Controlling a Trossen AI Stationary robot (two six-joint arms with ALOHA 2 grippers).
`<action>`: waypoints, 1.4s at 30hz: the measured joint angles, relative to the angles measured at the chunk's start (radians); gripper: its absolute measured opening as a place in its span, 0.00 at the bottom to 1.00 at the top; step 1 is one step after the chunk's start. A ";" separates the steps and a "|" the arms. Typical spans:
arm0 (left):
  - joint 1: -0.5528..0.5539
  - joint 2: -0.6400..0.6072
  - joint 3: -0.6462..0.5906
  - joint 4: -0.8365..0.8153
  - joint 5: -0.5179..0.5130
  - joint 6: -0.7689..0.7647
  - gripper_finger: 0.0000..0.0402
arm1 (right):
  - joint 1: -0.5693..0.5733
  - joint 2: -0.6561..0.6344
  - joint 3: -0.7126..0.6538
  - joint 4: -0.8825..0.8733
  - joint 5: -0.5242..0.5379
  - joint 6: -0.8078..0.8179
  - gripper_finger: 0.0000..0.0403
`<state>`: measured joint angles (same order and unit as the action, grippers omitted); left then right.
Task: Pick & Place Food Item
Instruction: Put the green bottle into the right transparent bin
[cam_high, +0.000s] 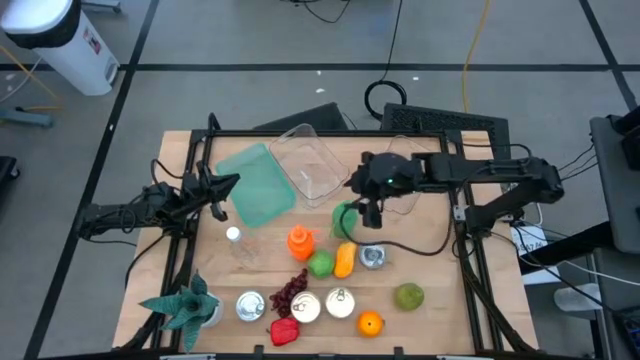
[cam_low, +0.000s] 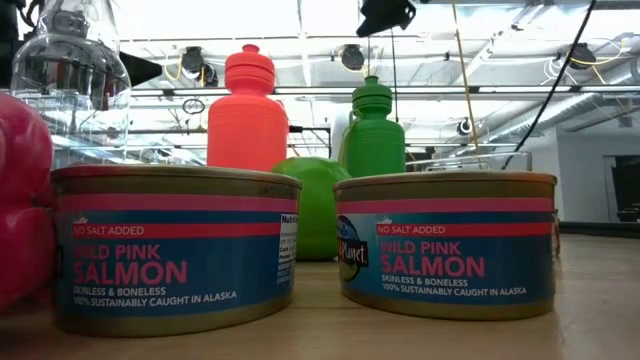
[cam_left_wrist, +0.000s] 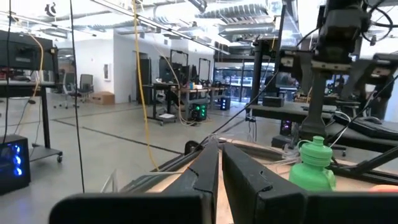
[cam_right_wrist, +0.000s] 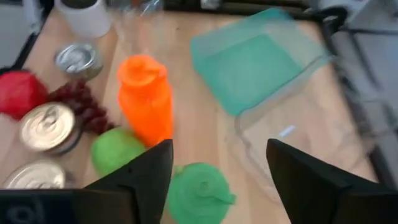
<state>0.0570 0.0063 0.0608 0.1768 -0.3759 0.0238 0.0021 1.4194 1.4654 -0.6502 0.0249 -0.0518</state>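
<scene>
My right gripper (cam_high: 362, 205) (cam_right_wrist: 217, 168) hangs open above the table's middle, over the green bottle (cam_high: 345, 218) (cam_right_wrist: 198, 194), and touches nothing. The low view shows it dark at the top (cam_low: 385, 14). The food stands on the wood near the front: a green round fruit (cam_high: 320, 264) (cam_right_wrist: 115, 151), a yellow-orange piece (cam_high: 344, 260), dark grapes (cam_high: 290, 290), a red pepper (cam_high: 284, 330), an orange (cam_high: 370, 323), a green fruit (cam_high: 408, 296) and several cans (cam_low: 170, 250). My left gripper (cam_high: 225, 190) (cam_left_wrist: 221, 167) waits shut at the left edge.
An orange bottle (cam_high: 299, 242) (cam_right_wrist: 144, 99) stands beside the green one, a clear bottle (cam_high: 235, 240) farther left. A green lid (cam_high: 255, 185) and a clear box (cam_high: 310, 165) lie at the far side. A potted plant (cam_high: 185, 305) stands at the near left corner.
</scene>
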 joint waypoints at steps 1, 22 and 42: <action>0.000 0.000 0.000 0.000 0.000 0.000 0.08 | 0.000 0.010 0.000 -0.008 -0.005 -0.006 0.63; 0.000 0.000 0.001 -0.001 0.004 -0.002 0.08 | 0.007 0.101 -0.001 -0.090 -0.002 -0.030 0.47; 0.000 0.000 0.001 -0.002 0.004 0.012 0.08 | -0.025 0.111 -0.104 0.051 -0.002 -0.012 0.43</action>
<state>0.0569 0.0063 0.0616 0.1753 -0.3724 0.0362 -0.0231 1.5303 1.3613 -0.5995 0.0225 -0.0640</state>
